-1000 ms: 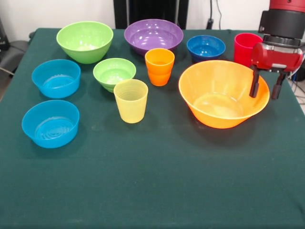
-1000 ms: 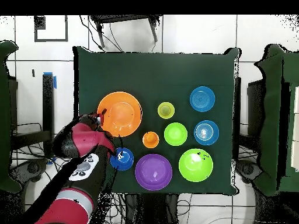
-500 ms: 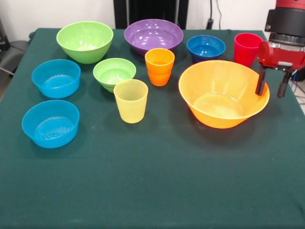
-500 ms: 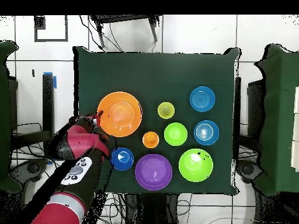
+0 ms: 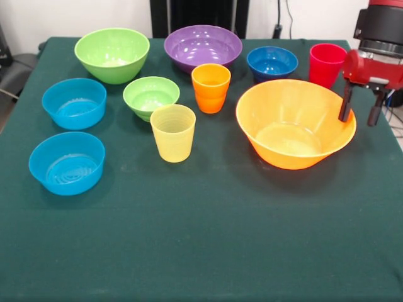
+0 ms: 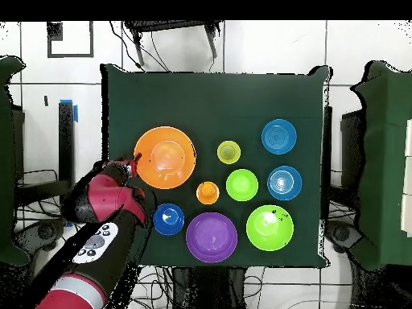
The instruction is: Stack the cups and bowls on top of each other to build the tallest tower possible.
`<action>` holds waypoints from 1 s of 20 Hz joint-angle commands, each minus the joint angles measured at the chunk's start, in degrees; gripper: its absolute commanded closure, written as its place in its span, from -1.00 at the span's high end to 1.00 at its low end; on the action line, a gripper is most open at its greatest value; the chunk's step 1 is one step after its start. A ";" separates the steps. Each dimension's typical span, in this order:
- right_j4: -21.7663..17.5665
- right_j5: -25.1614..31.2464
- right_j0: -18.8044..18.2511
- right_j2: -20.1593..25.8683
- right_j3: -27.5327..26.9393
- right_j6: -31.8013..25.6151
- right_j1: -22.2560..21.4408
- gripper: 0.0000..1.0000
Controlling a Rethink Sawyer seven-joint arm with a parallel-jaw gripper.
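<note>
The huge orange bowl (image 5: 295,123) sits upright on the green tablecloth (image 5: 208,239), and the gripper (image 5: 360,109) hangs at its rim on the front view's right side. One dark finger (image 5: 345,104) stands just inside the rim; the other is clear of the bowl, over the cloth. The fingers are spread apart with the bowl's rim between them, and whether the nearer one touches the rim cannot be told. In the overhead view the gripper (image 6: 133,165) lies at the bowl's (image 6: 165,157) edge in the same way.

Just behind the gripper stands the red cup (image 5: 326,64), upright, close to the bowl's far rim. The small dark blue bowl (image 5: 272,63) lies beside it, and the large purple bowl (image 5: 203,47) further along the far row, with the large green bowl (image 5: 112,55) at its end. The orange cup (image 5: 211,87) and the translucent yellow cup (image 5: 172,133) stand upright between the huge bowl and the small green bowl (image 5: 150,97). Two light blue bowls (image 5: 74,102) (image 5: 67,162) lie well apart from the gripper on the other side of the table. Nothing is stacked; every piece rests alone on the cloth, mouth up.

The red and black arm (image 6: 96,225) comes in over the table's corner, its wrist tilted and the fingers pointing down at a slant.
</note>
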 commanded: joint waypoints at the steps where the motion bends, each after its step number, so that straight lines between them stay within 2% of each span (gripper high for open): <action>1: 2.87 7.02 1.31 0.53 -3.02 9.27 3.38 1.00; 16: 5.87 7.02 3.15 -1.79 -4.16 9.86 5.61 1.00; 17: 6.05 7.30 3.23 -1.93 -4.19 9.86 5.64 -1.00; 20: 8.46 9.02 4.46 -3.30 -4.20 11.69 6.18 -1.00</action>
